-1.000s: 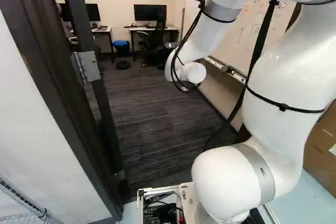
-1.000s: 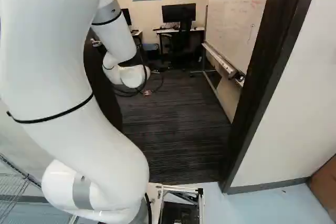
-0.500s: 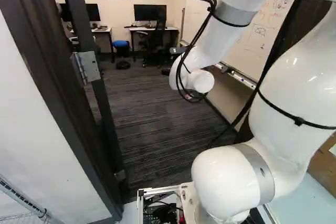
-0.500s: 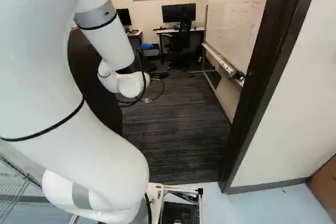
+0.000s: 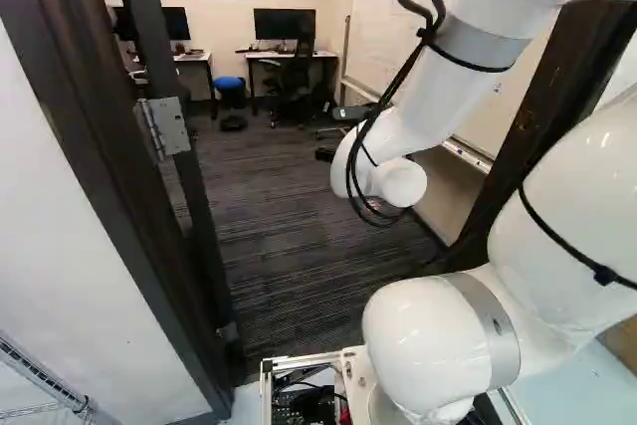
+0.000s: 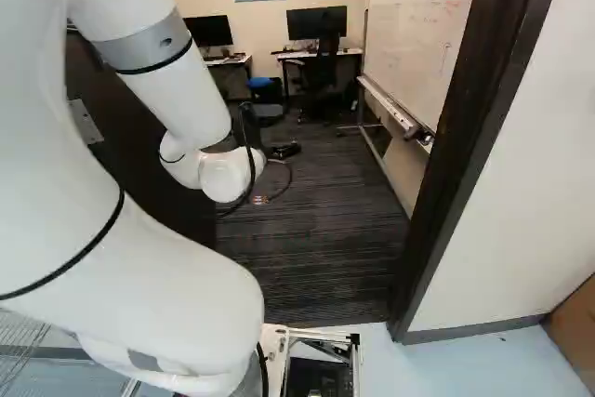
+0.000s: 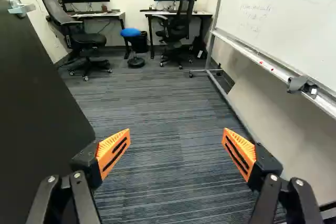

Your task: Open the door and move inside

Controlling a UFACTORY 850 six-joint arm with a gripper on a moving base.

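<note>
The dark door (image 5: 199,216) stands swung inward into the room, its edge and metal hinge (image 5: 169,127) showing in the left base view. Behind the wrist, a small part of my gripper (image 6: 261,199) shows past the arm in the right base view. In the wrist view my gripper (image 7: 176,149) is open, its orange pads wide apart with nothing between them. The door panel (image 7: 37,98) stands beside one finger, with its silver handle (image 7: 22,8) farther off. The right base view has the door (image 6: 139,127) partly hidden by my arm.
The dark frame (image 6: 462,127) bounds the doorway beside the base. Carpet (image 7: 163,145) stretches inward. A whiteboard (image 7: 283,17) on a wheeled stand lines one side. Desks, monitors, office chairs (image 7: 176,24) and a blue stool (image 7: 131,33) stand at the back wall.
My arm has shifted: its wrist sits farther right and lower in the left base view, and more of the door shows in the right base view. The base has not moved.
</note>
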